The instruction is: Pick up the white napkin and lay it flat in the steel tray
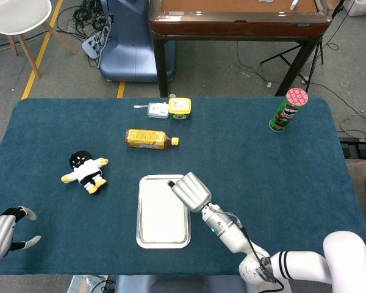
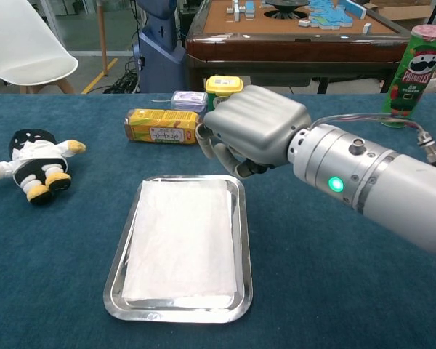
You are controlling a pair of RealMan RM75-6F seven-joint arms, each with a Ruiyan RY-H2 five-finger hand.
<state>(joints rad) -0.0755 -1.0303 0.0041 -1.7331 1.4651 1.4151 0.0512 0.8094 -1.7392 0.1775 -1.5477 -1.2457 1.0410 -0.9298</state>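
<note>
White napkin (image 2: 182, 240) fills tray (image 2: 243, 240); only head view shows left hand (image 1: 3, 235).

One tray (image 2: 243, 240), one napkin (image 2: 182, 240)

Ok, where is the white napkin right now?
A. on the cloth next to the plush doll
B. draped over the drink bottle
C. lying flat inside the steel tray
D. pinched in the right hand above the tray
C: the white napkin lies spread flat within the steel tray, and the right hand is above the tray's far right corner with nothing in it.
</note>
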